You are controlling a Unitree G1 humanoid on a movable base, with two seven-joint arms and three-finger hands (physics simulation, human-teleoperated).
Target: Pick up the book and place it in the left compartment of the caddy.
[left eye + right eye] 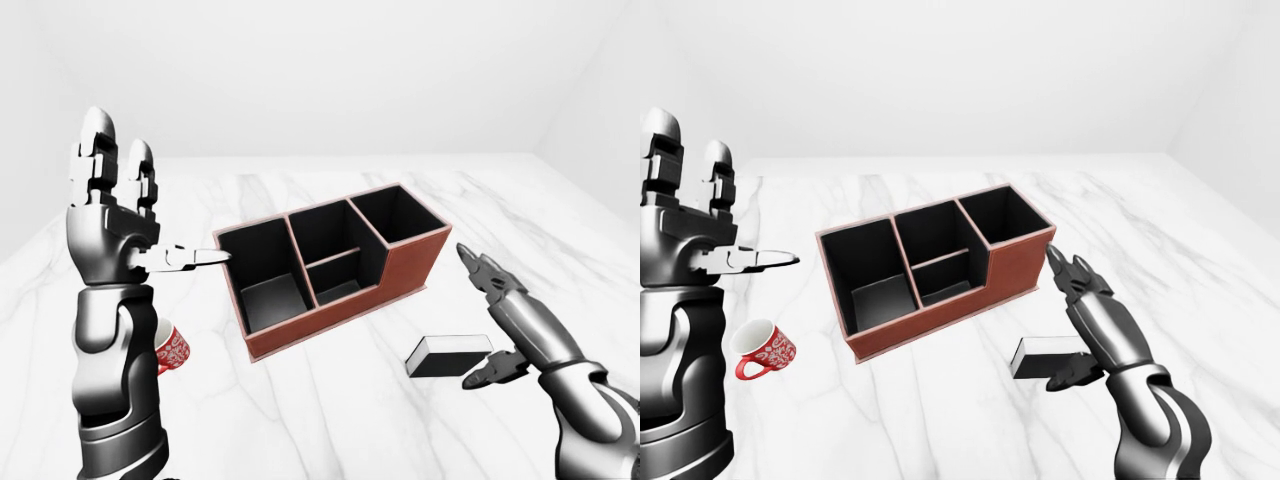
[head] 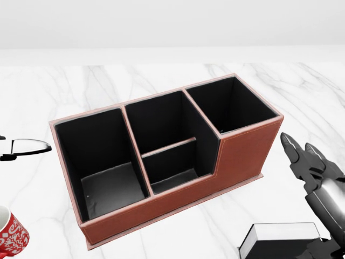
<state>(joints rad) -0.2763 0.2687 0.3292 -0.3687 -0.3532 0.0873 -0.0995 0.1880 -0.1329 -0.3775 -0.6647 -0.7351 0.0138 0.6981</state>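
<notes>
Lying flat on the white marble table (image 1: 330,420), the book (image 1: 448,354) sits near the bottom right of the left-eye view, a dark-covered block with a pale page edge facing left. It rests apart from the caddy (image 1: 335,264), below and to the right of the caddy's red-brown side wall.

The caddy stands upright at mid-table, red-brown outside and black inside. It has a large compartment at its left end, a middle section split by a low divider, and a taller compartment at its right end. All of them look empty, with only the black lining showing.

The right hand (image 1: 1077,325) hangs over the book's right end with its fingers (image 1: 1068,272) spread wide and pointing up toward the caddy, while the thumb (image 1: 1065,377) reaches down beside the book's right edge. Whether the thumb touches the book I cannot tell. The hand has hold of nothing.

The left hand (image 1: 112,222) is raised at the left of the left-eye view, well away from the book. Two fingers stand straight up and the thumb (image 1: 190,259) sticks out sideways toward the caddy's left rim, its tip close to that rim. This hand is also spread and holds nothing.

A red mug (image 1: 764,349) with a white pattern stands on the table to the left of the caddy, below the left hand.
</notes>
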